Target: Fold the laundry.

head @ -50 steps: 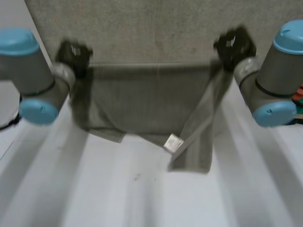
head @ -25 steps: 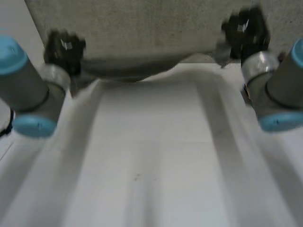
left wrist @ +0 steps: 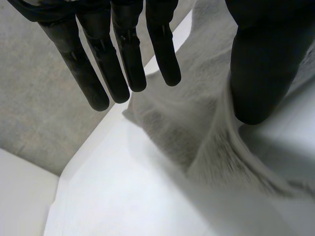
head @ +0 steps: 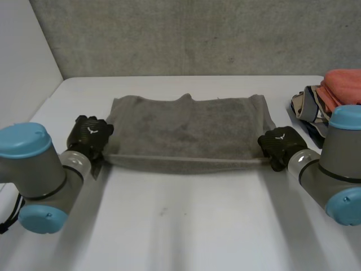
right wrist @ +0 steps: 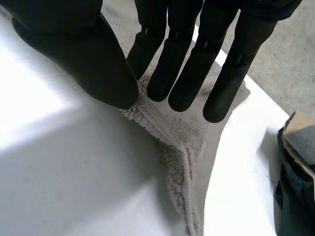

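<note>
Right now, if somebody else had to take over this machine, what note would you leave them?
Left hand: open, thumb resting on the grey towel at its near left corner.
Right hand: pinching the towel's near right corner between thumb and fingers.
The towel lies spread across the white table, its near edge straight between the hands. A laundry heap sits at the table's right side.
Under way: laying the towel out flat.
Left: fold it, then probably start on the heap.
</note>
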